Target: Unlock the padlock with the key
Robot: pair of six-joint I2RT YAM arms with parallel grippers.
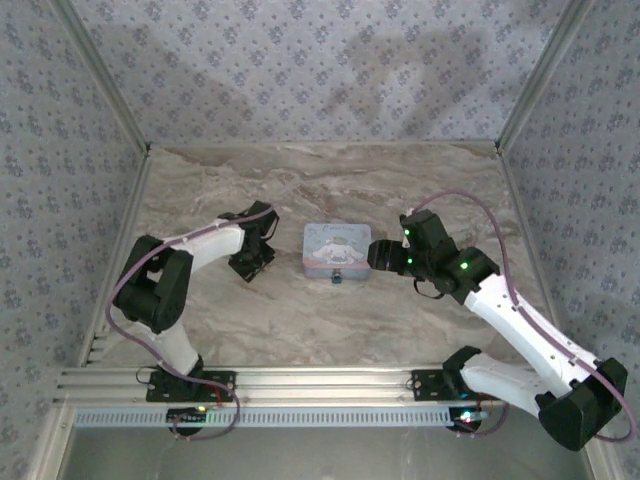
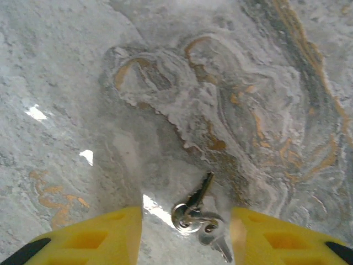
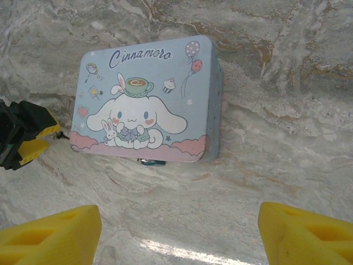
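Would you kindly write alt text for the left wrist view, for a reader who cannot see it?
Small keys on a ring lie on the marbled table, between the left gripper's open yellow fingertips.

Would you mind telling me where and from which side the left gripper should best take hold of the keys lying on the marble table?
Grip at the ring, where the keys join and the bunch looks thickest; the blades lie flat on the table and offer little edge. Come straight down from above: the left gripper straddles the bunch, one open finger on either side.
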